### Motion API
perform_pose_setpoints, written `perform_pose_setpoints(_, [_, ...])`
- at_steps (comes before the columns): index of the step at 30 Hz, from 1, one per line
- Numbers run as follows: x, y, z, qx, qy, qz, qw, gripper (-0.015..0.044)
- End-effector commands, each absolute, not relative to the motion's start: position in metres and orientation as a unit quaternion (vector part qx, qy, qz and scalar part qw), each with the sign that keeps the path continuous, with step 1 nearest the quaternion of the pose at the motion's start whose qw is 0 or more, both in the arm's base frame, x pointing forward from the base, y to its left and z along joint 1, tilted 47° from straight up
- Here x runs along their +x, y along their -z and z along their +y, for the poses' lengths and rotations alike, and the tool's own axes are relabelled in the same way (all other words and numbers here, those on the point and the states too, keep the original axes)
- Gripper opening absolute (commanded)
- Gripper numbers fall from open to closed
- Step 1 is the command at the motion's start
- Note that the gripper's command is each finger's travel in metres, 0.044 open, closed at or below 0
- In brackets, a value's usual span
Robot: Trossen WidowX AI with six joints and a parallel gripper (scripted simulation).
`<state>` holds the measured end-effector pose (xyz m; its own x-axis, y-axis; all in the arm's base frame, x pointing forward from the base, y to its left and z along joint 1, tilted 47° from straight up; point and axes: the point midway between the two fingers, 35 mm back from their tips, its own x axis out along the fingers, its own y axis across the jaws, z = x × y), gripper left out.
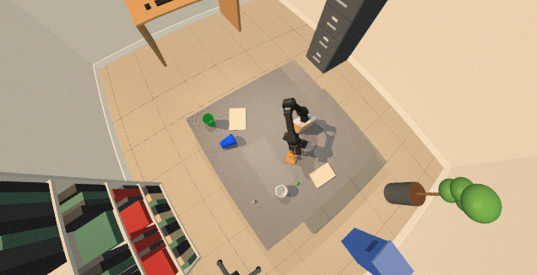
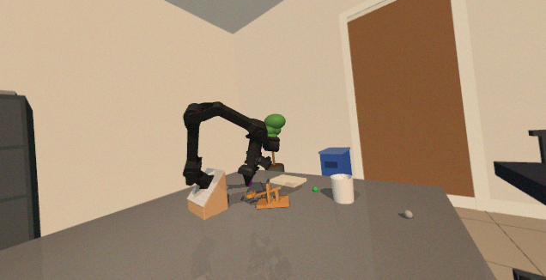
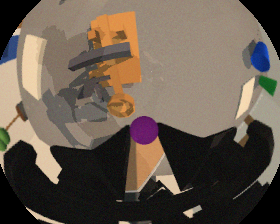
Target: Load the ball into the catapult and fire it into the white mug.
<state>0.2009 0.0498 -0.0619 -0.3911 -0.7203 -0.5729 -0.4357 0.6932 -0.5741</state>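
Observation:
My gripper [image 2: 250,182] [image 3: 143,127] [image 1: 296,149] is shut on a small purple ball [image 3: 144,129] [image 2: 250,184] and hangs just above the rear end of the orange wooden catapult [image 1: 290,158] [image 2: 271,198] [image 3: 115,48]. In the wrist view the ball sits close to the catapult's round spoon cup [image 3: 122,104], slightly to its right. The white mug [image 1: 281,191] [image 2: 342,189] stands upright on the grey mat, apart from the catapult. In the overhead view the arm hides the ball.
A small green ball [image 1: 297,183] [image 2: 315,189] lies by the mug and a grey ball [image 1: 253,202] [image 2: 408,214] farther out. A wooden wedge block [image 2: 208,198] stands at the arm's base. A blue cup [image 1: 228,142], a green cup [image 1: 208,119] and two beige slabs [image 1: 237,118] [image 1: 322,175] lie on the mat.

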Motion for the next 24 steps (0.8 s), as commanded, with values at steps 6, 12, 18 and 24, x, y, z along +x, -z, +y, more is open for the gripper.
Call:
perform_pose_setpoints(6, [0.180, 0.088, 0.064, -0.380, 0.170, 0.822, 0.388, 0.0000])
perform_pose_setpoints(12, [0.177, 0.097, 0.057, -0.382, 0.171, 0.823, 0.385, 0.0000])
perform_pose_setpoints(18, [0.175, 0.101, 0.052, -0.382, 0.171, 0.823, 0.385, 0.0000])
perform_pose_setpoints(24, [0.174, 0.106, 0.046, -0.382, 0.171, 0.823, 0.385, 0.0000])
